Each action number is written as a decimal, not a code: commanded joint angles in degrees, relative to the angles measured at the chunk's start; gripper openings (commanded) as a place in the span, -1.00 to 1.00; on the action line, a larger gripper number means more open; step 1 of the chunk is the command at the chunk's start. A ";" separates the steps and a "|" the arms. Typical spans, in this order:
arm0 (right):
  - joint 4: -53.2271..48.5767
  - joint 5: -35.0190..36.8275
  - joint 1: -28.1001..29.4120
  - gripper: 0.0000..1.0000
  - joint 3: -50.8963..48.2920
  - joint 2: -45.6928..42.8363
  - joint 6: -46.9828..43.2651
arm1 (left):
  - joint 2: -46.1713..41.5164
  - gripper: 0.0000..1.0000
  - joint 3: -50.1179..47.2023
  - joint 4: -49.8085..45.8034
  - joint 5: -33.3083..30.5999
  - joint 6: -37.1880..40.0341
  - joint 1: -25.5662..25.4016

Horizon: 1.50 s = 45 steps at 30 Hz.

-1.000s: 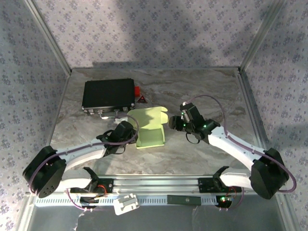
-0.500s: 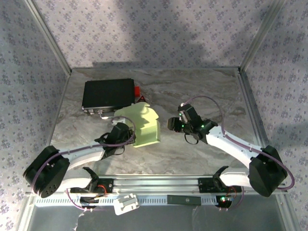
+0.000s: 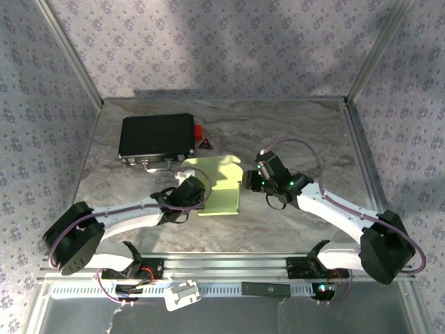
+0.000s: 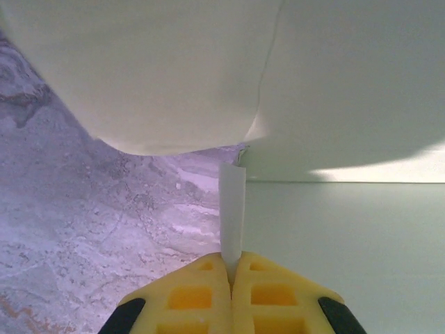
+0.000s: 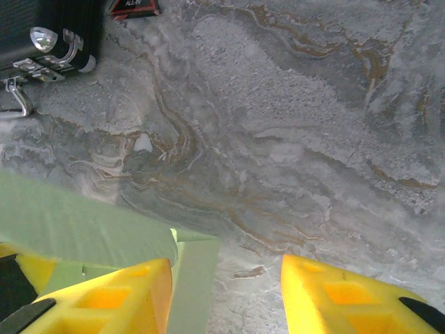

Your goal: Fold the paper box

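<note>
The left gripper [image 4: 231, 268] has its yellow fingers pressed together on a thin upright edge of the paper box [image 4: 334, 90]. The box's pale panels fill the top and right of that wrist view and hide most of the marbled table [image 4: 83, 229] beyond. The right gripper [image 5: 226, 268] stands partly open and grips nothing. A green corner of the paper box [image 5: 76, 226] reaches in from the lower left, just beside the left-hand finger [image 5: 111, 299]; whether they touch is hard to tell. From above, the paper box [image 3: 219, 186] sits at the centre of the table [image 3: 299, 132], part folded, with a flap raised toward the top of the frame. The left gripper [image 3: 200, 195] is at its left side and the right gripper [image 3: 245, 182] at its right, both sets of fingertips masked by the wrist bodies. A black case [image 3: 156, 136] lies in the upper left, near the box, with a small red label [image 3: 207, 144] between them. In the right wrist view the case [image 5: 42, 24] is cut off by the upper-left corner.
</note>
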 commanded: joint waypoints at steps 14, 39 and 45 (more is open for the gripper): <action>-3.23 2.11 -1.67 -0.07 -0.91 -5.28 1.08 | 12.37 -0.79 7.47 -8.89 -9.27 0.83 -4.90; -2.29 1.32 -2.12 -0.04 -1.71 -6.65 -1.76 | 2.10 0.06 12.41 -16.34 -12.22 3.99 -8.73; -2.04 -2.86 -4.36 0.05 -0.88 -6.84 -10.27 | -7.63 0.17 13.22 -17.73 5.23 18.12 2.62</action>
